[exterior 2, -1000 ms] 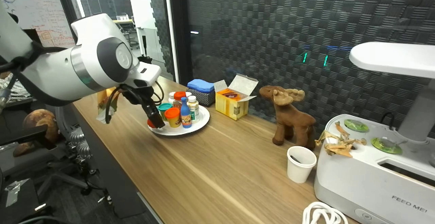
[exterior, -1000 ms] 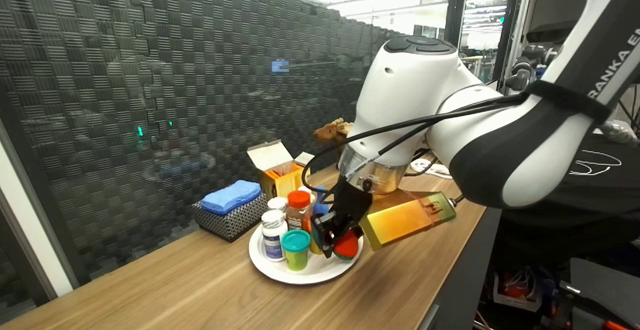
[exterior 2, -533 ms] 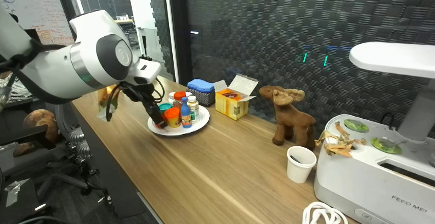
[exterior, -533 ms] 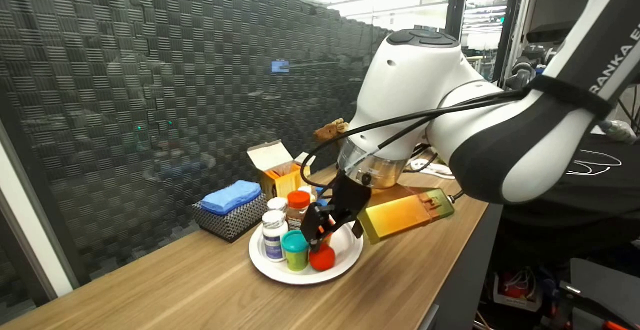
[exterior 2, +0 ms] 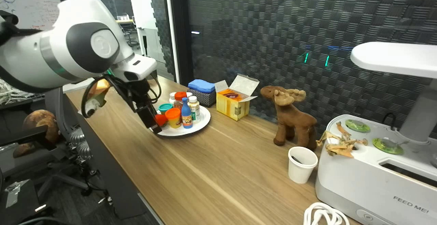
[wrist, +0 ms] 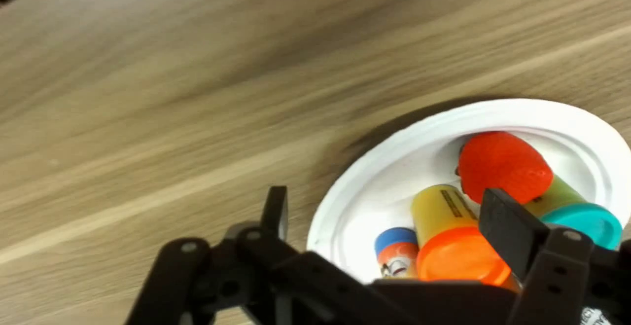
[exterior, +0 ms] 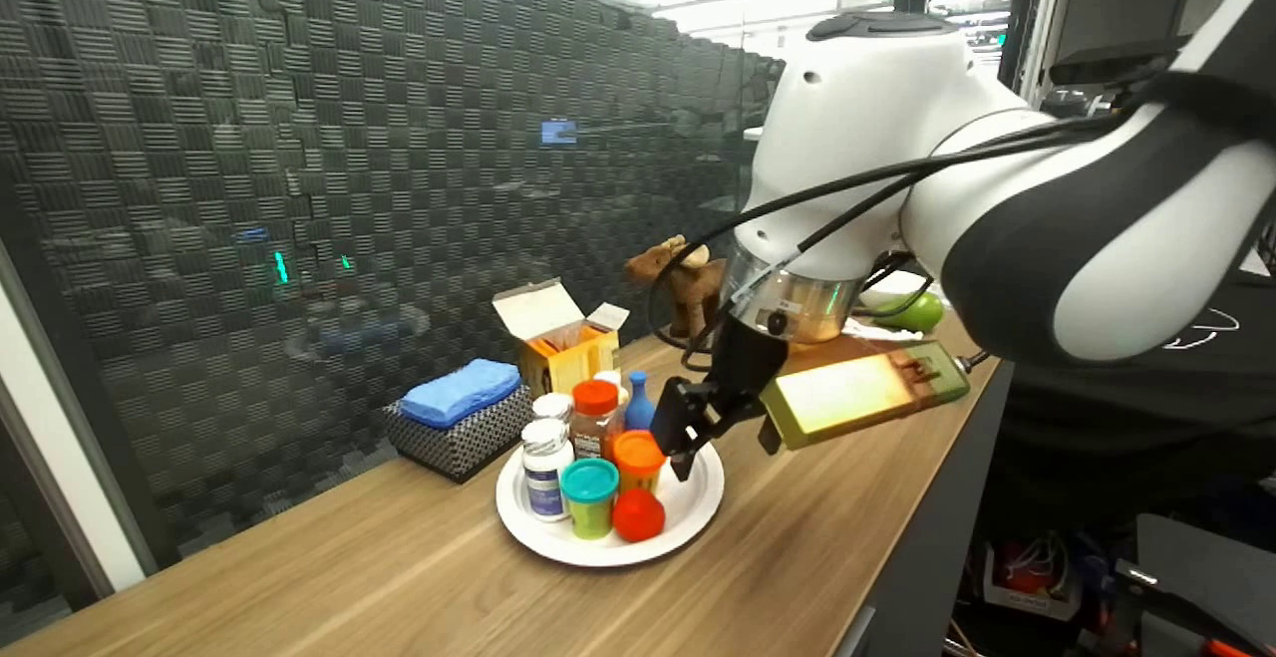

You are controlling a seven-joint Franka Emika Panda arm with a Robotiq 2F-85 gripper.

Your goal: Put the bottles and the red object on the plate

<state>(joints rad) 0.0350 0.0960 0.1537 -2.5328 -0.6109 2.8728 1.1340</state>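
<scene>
item, red strawberry-shaped piece [wrist: 503, 164]: one, lying on the white round plate [exterior: 701, 513], inside its rim, just beside the teal-lidded green tub [exterior: 590, 502]; whether the two touch, we cannot tell.

item, bottles and tubs: all that we can make out stand upright on the same plate. orange-lidded yellow tub [exterior 2: 173, 120]; slender blue bottle [exterior 2: 186, 115]; red-capped brown bottle [exterior: 595, 423]; blue-labelled white pill bottle [exterior: 545, 478]; green-labelled white bottle [exterior 2: 195, 110]; further white-capped bottle [exterior: 553, 406], mostly hidden.

item, tool [wrist: 389, 211]: fingers spread wide, nothing held between them; it hangs about over the plate's edge, apart from the red piece. in the wrist view one fingertip [wrist: 510, 226] overlaps the tubs; its height above the lids we cannot tell.

step in hand: we judge it the very end of the placing, the red piece let go and every bottle we see already on the plate.

next move: we would call for a straight lift, then a retreat away from the bottles over the wooden counter [exterior: 399, 577], with the fingers apart, so that no fingertip catches the orange lid or sets the rounded red piece rolling. no further grasp seems needed, unless some bottle lies outside our views.
</scene>
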